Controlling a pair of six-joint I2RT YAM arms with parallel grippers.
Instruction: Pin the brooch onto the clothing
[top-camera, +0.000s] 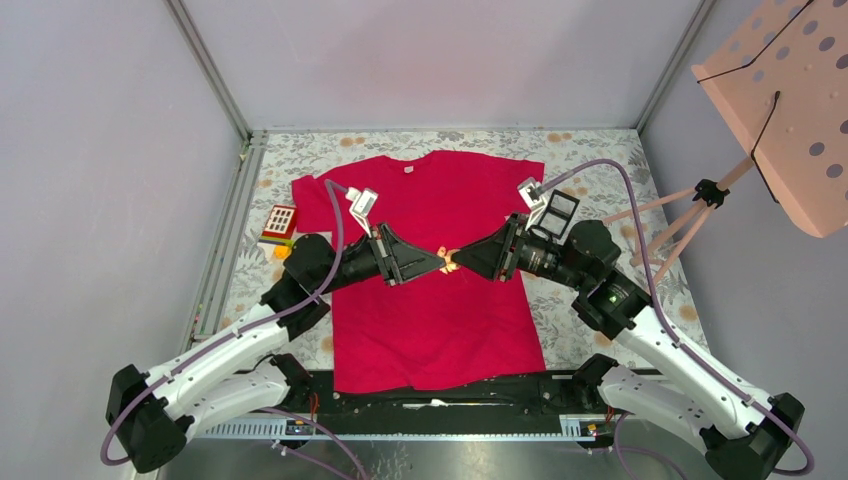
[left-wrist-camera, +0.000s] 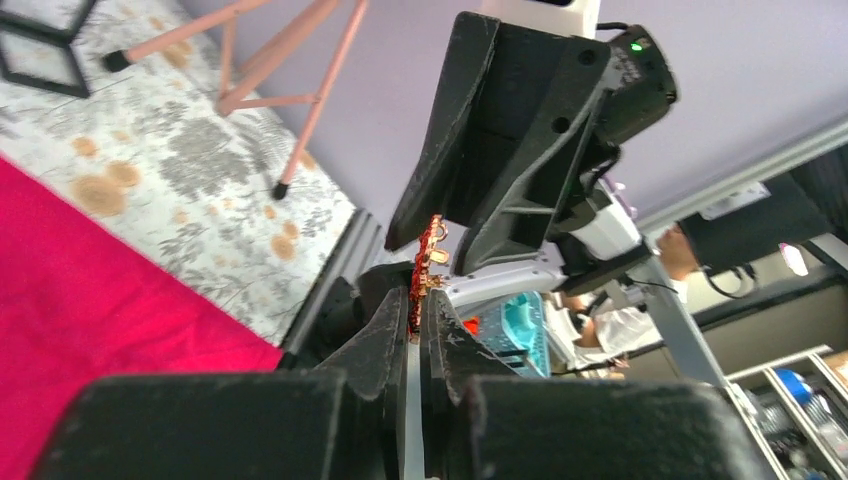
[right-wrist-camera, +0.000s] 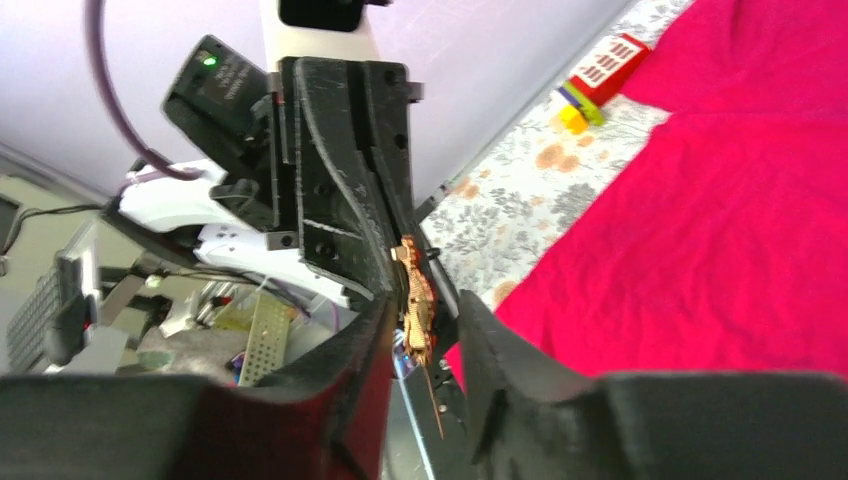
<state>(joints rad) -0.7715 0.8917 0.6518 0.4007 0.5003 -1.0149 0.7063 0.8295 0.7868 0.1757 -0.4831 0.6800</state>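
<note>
The red T-shirt (top-camera: 430, 310) lies flat on the table, neck to the back. Both grippers meet tip to tip above its middle. The brooch (top-camera: 449, 261) is a small orange-gold ornament between the tips. My left gripper (top-camera: 437, 262) is shut on it; in the left wrist view the brooch (left-wrist-camera: 425, 268) sticks out edge-on from the closed tips (left-wrist-camera: 415, 305). My right gripper (top-camera: 462, 260) is open, its jaws on either side of the brooch (right-wrist-camera: 416, 305) with a gap. The brooch's thin pin hangs down free. The shirt shows below in both wrist views (left-wrist-camera: 80, 290) (right-wrist-camera: 720, 220).
A black square case (top-camera: 561, 208) sits beside the shirt's right sleeve. A small red-and-white box (top-camera: 279, 222) with a yellow block lies left of the shirt. A pink stand (top-camera: 670, 225) holding a perforated board (top-camera: 780, 110) is at the right. Walls enclose the floral tablecloth (top-camera: 600, 170).
</note>
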